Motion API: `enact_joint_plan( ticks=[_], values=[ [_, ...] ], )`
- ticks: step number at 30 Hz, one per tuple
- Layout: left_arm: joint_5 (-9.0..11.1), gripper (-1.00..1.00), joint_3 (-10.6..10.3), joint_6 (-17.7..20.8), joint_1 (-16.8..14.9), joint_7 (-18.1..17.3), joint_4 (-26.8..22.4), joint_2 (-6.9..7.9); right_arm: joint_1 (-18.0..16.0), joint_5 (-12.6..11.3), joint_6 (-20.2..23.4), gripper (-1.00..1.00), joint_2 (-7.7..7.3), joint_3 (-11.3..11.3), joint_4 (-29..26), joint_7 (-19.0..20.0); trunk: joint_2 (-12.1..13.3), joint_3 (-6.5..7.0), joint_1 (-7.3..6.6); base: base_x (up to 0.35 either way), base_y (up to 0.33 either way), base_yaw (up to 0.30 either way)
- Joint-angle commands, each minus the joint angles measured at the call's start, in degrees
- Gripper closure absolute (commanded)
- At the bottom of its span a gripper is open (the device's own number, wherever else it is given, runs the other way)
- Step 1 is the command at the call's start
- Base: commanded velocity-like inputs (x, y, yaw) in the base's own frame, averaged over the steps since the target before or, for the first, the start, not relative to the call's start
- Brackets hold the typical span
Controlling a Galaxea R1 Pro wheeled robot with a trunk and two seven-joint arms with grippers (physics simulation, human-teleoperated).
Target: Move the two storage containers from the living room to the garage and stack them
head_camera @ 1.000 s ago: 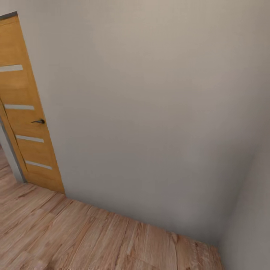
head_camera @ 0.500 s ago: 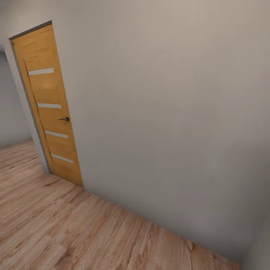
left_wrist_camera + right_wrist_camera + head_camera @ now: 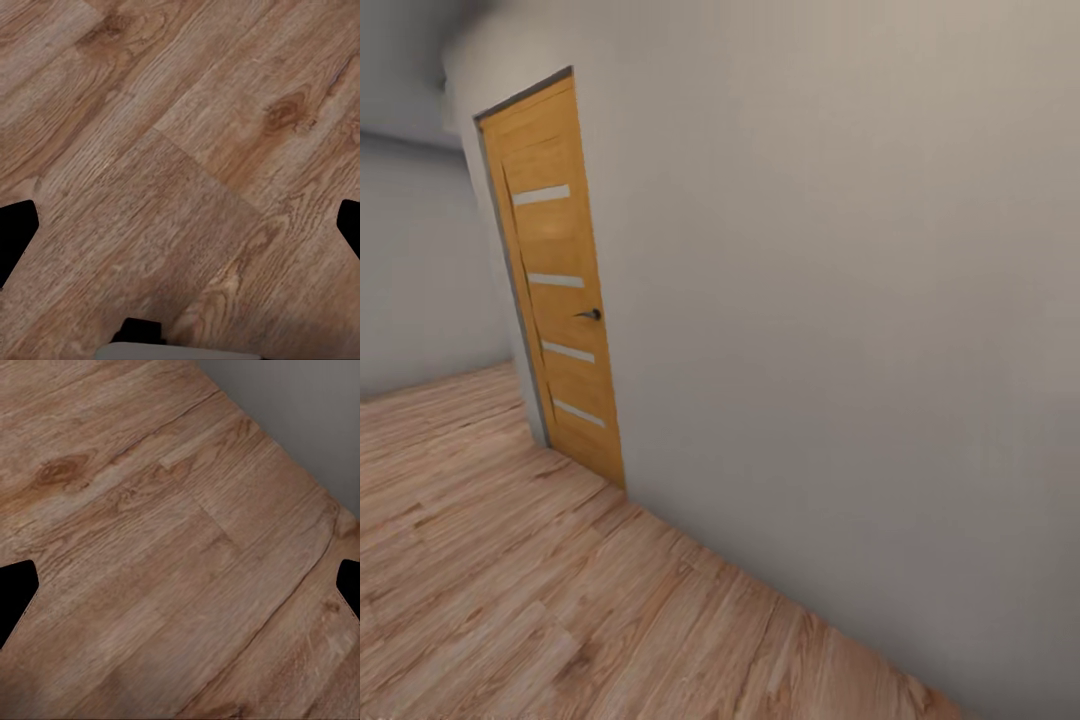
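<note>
Grey wall (image 3: 840,300) fills most of head view, wood plank floor (image 3: 510,600) below, orange door (image 3: 555,280) closed at left. Left gripper (image 3: 180,229) and right gripper (image 3: 180,589) spread wide, holding nothing, above planks.

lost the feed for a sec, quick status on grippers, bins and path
Left gripper open, empty. Right gripper open, empty. Ahead: closed wooden door, grey wall, plank floor.

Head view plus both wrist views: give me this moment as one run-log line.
phase: in transit | ahead: closed wooden door in grey wall | floor: wood planks | left end effector: open, empty | right end effector: open, empty
</note>
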Motion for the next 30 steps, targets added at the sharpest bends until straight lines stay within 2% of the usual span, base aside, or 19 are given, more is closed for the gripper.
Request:
enact_joint_plan(
  ticks=[1, 20, 30],
  values=[
    [0.2, -1.0, -0.1, 0.0, 0.0, 0.1, -0.1, -0.01, 0.0, 0.6, 0.0, -1.0, -0.02, 0.0, -0.1, -0.5, 0.0, -0.04, 0.04, 0.291, 0.011, 0.3],
    [0.2, -1.0, -0.1, 0.1, 0.0, 0.4, -0.2, 0.46, -0.2, 0.9, 0.0, -1.0, -0.07, 0.0, 0.0, -0.2, 0.0, -0.04, 0.04, 0.316, 0.06, 0.3],
    [0.2, -1.0, -0.1, 0.1, 0.0, 0.4, -0.2, 0.07, -0.2, 1.0, 0.0, -1.0, -0.08, 0.1, 0.1, -0.3, 0.0, -0.04, 0.04, 0.318, 0.106, 0.3]
  ],
)
